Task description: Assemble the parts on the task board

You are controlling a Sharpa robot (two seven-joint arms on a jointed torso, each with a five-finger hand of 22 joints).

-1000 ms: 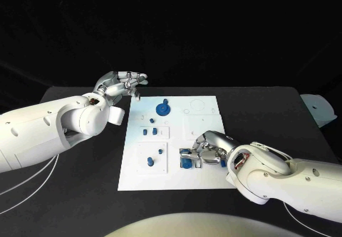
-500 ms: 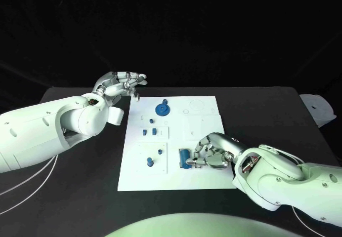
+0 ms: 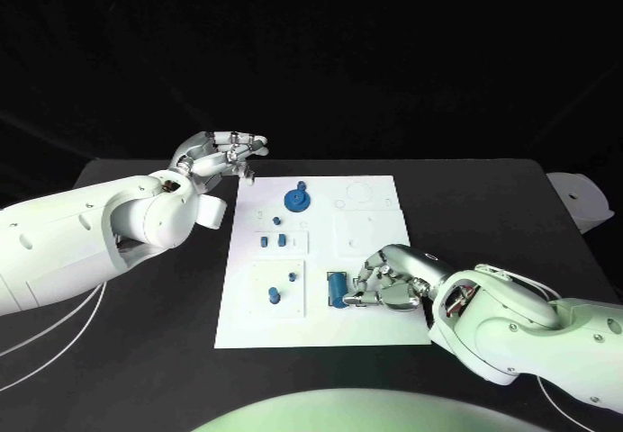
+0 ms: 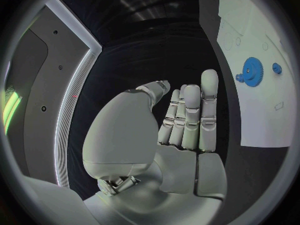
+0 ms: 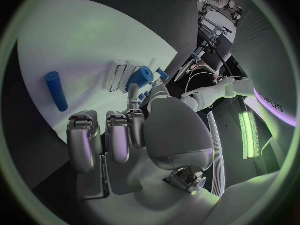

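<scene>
The left hand was up near the far left corner of the task board, just off its edge, over the black table. In the left wrist view its fingers stood straight up, close side by side, and the hand held nothing. On the white board, a blue gear sat near the far end, and the left wrist view showed this gear with a smaller blue piece just beside it. Closer in, a tiny blue piece lay by itself, and then two small blue pieces stood side by side in a square frame. Lower down, two more blue pegs stood in another square frame. To the right of that, a blue cylinder lay flat on the board. The right hand was held up over the board just beside this cylinder, with its fingers bent down. In the right wrist view the cylinder lay on the white board apart from the curled fingers, and nothing was in the hand. In the head view I could not tell if a fingertip touched the cylinder.
</scene>
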